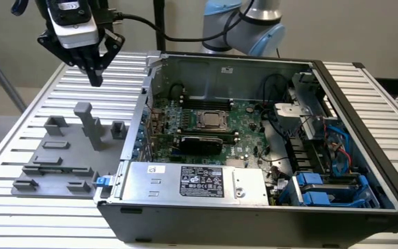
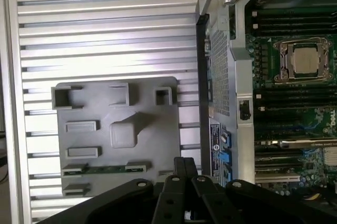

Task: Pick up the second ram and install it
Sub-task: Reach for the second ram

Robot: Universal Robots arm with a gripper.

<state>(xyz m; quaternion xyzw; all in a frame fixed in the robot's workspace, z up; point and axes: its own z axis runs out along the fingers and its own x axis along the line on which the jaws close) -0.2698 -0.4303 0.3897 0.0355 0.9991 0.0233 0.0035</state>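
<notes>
The second ram is a thin green strip lying in a slot of the grey fixture plate, held between two small grey end holders. My gripper hovers high above the fixture's edge, clear of the ram, its fingers pressed together with nothing between them. In the exterior view the gripper hangs well above the grey fixture, at the exterior view's left, pointing down. The motherboard lies inside the open computer case, with dark memory slots beside the processor.
A tall grey post and several blocks rise from the fixture. The case's metal side wall stands between fixture and motherboard. A power supply and blue drive bays fill the case's near side. The slatted table surrounds everything.
</notes>
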